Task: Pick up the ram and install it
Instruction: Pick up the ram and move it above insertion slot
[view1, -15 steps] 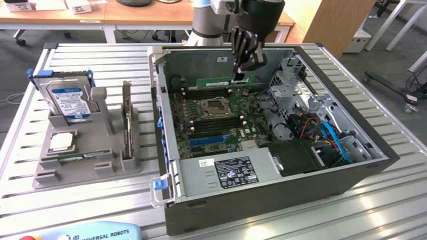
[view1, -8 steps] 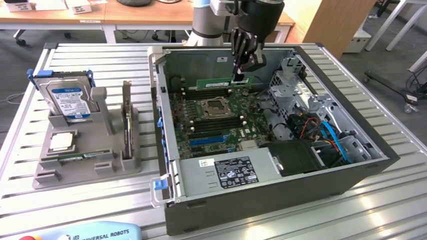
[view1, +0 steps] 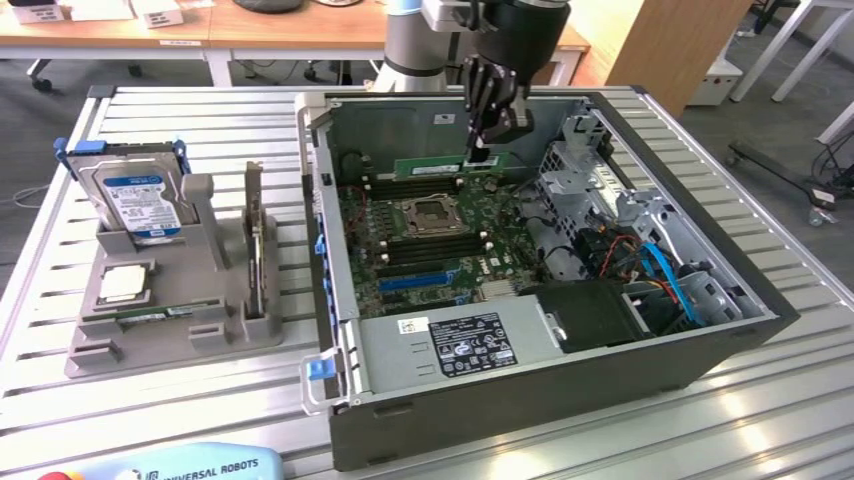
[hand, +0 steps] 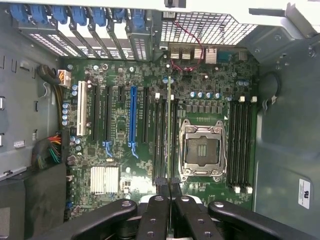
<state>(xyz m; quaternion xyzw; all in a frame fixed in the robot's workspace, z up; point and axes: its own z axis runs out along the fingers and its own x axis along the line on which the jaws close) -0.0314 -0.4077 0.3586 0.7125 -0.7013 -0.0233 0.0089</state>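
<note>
**Ram held over its slots, not yet seated**

The pick-up is done and the install step is in hand. The fingers (hand: 155, 212) are closed almost fully on the ram (view1: 434, 165), pinching the thin green board by its upper edge. The stick hangs lengthwise inside the open computer case (view1: 534, 400), which lies on the bench (view1: 200, 400).

In the wrist view the ram (hand: 170, 130) shows edge-on as a thin line. It runs along the bank of memory slots (hand: 159, 135) just beside the CPU socket (hand: 200, 150). The second bank of slots (hand: 240, 145) lies on the socket's other side.

In the exterior view the stick hangs well above the motherboard (view1: 427, 240), and only looks near the case's far wall because of its height. Its lower edge does not touch a slot yet.

As a judgement, seating calls for:
- the stick's edge staying parallel to one chosen slot and centred along its length;
- a straight downward press, with no tilt.

The slots lie close together, so a small sideways error could land the ram on a ridge between them. Whether the end clips stand open cannot be made out.
</note>
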